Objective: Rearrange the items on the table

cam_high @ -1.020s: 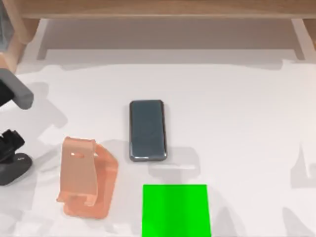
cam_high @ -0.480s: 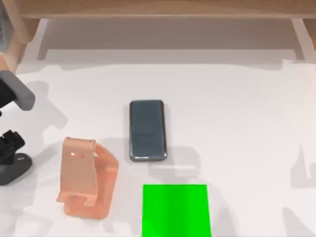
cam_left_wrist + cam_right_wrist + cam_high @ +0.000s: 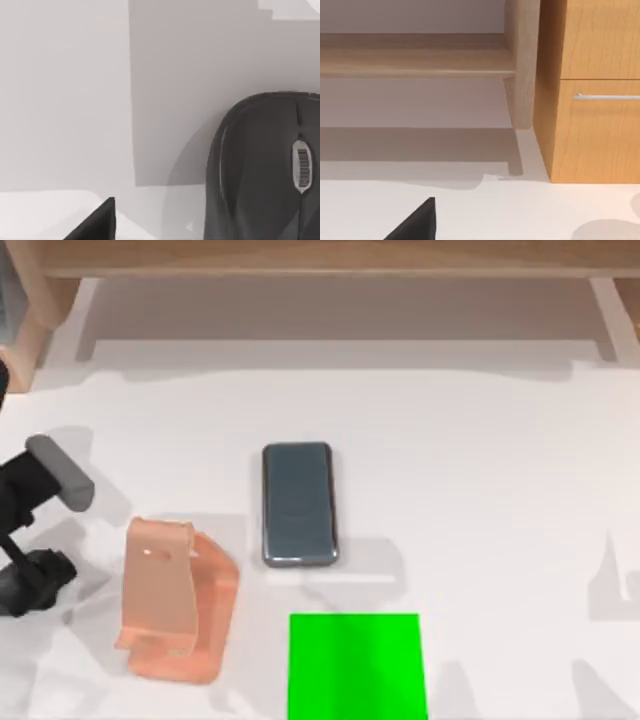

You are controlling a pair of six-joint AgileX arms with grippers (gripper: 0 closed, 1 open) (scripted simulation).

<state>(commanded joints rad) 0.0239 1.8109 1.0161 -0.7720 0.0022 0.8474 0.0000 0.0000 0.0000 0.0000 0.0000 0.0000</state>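
The dark grey-blue smartphone lies flat near the middle of the white table, long side running front to back. At the table's far left edge is the black mouse, partly covered by my left gripper, which hangs just above it. The left wrist view shows the mouse up close with its scroll wheel, and one black fingertip standing off to its side, not touching. My left gripper is open and holds nothing. A sliver of my right gripper's body shows in the right wrist view.
An orange phone stand sits between the mouse and the phone. A bright green square marks the table's front middle. A light wooden shelf frame runs along the back. A wooden cabinet with a drawer handle stands off the table's right.
My left arm has swung forward and to the right, and its gripper has come down over the mouse. The phone, stand and mouse have not moved.
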